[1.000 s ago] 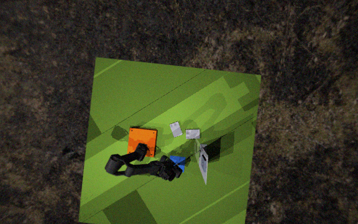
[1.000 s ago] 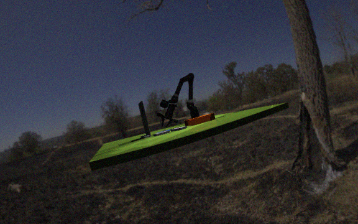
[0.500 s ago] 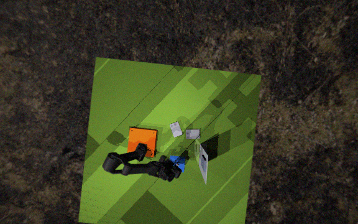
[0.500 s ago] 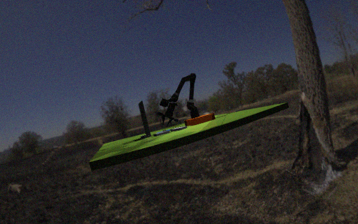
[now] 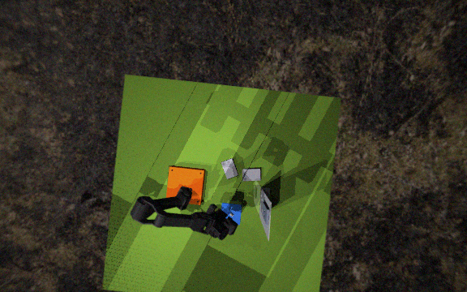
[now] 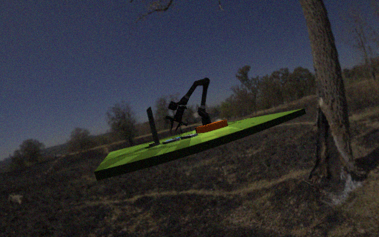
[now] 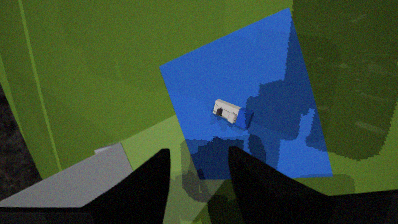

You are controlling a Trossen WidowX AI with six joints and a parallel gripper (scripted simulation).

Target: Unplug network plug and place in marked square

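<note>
The plug point(image 7: 227, 109) point(image 5: 232, 214), white with a blue end, lies on the blue marked square point(image 7: 225, 65) point(image 5: 237, 208), inside its edges. My gripper point(image 7: 199, 155) point(image 6: 174, 130) is open and empty, with a gap between its dark fingertips. It is above the table, and in the wrist view the plug lies beyond the fingertips, apart from them. The upright panel point(image 5: 265, 219) point(image 6: 152, 126) stands a short way from the square, with a dark socket opening point(image 5: 266, 204) on its face. The arm hides part of the square in the top view.
An orange block point(image 5: 185, 176) point(image 6: 212, 126) is the arm's base. Two light grey plates, one tilted in its heading point(image 5: 229, 168) and one nearly straight point(image 5: 251, 174), lie on the green table point(image 5: 148, 122) near the panel. Patchy shadows cross the table.
</note>
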